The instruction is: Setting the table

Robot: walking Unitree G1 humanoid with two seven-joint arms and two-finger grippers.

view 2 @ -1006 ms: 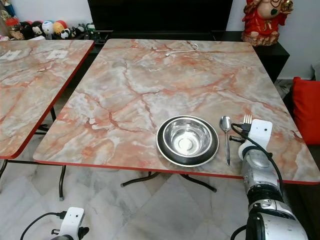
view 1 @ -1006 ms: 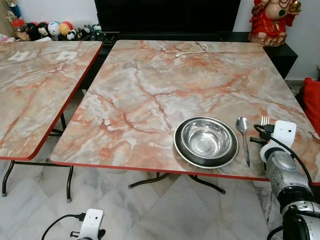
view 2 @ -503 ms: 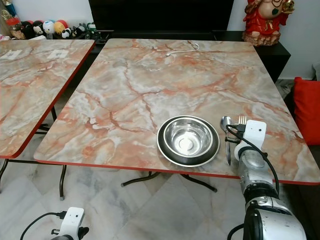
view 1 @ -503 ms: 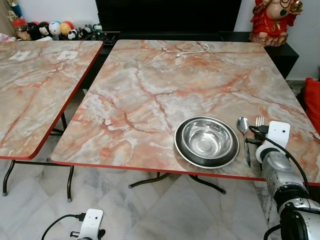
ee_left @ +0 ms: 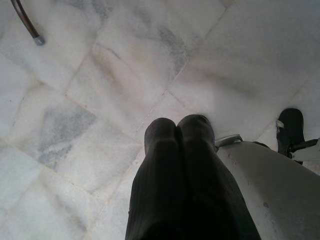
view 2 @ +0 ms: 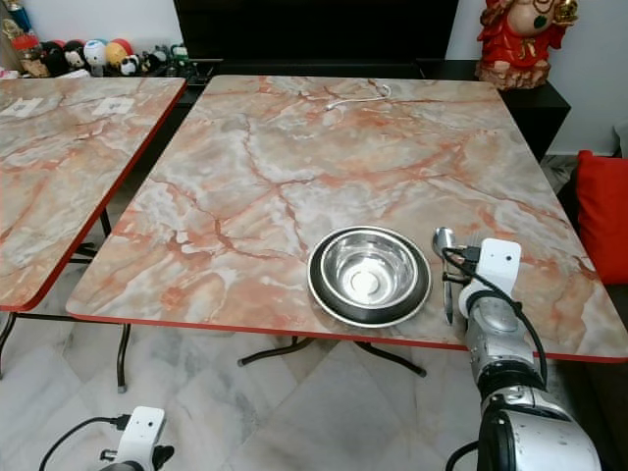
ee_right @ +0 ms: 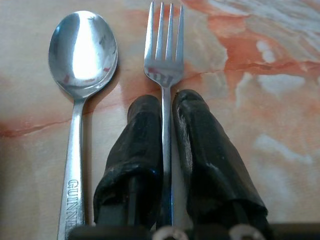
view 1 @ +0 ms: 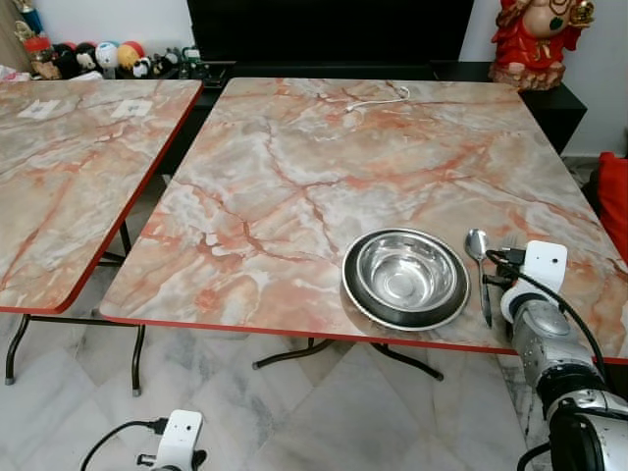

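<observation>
Bowl point(view 1: 405, 272), spoon point(ee_right: 80, 90), fork point(ee_right: 164, 70): one each.

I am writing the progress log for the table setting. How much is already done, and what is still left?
Done: the steel bowl sits in the dark plate near the table's front edge, and the spoon lies to its right. In hand: the right gripper grips the fork beside the spoon. Left: probably only letting go. The left gripper hangs idle.
</observation>
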